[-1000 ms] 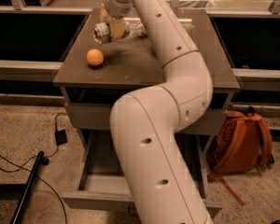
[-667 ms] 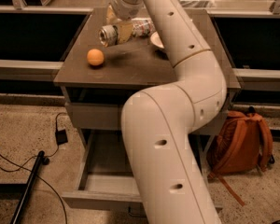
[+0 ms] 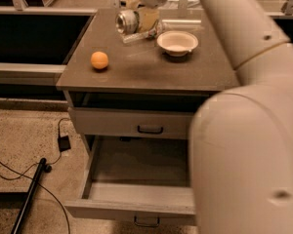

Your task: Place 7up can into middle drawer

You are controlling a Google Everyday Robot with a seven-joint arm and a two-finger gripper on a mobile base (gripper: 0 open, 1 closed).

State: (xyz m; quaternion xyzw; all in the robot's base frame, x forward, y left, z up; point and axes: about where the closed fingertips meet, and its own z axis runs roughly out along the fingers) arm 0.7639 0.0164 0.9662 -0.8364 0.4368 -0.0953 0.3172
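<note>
— Tool is clamping the 7up can at the back of the desk, the can lying sideways with its round end facing us; compared with a second ago it is sitting higher and further right, so it is looking lifted off the top
— Is it touching anything else now?
— I cannot tell; a clear bottle is lying just below and beside it, the white bowl is sitting just to the right, and the orange is resting well apart, toward the front left
— And the drawers?
— The upper drawer is sitting shut, while the middle drawer is standing pulled out below it. I am judging the pick as done and the carry as beginning: the arm is needing to bring the can forward past the desk edge and down into that open box
</note>
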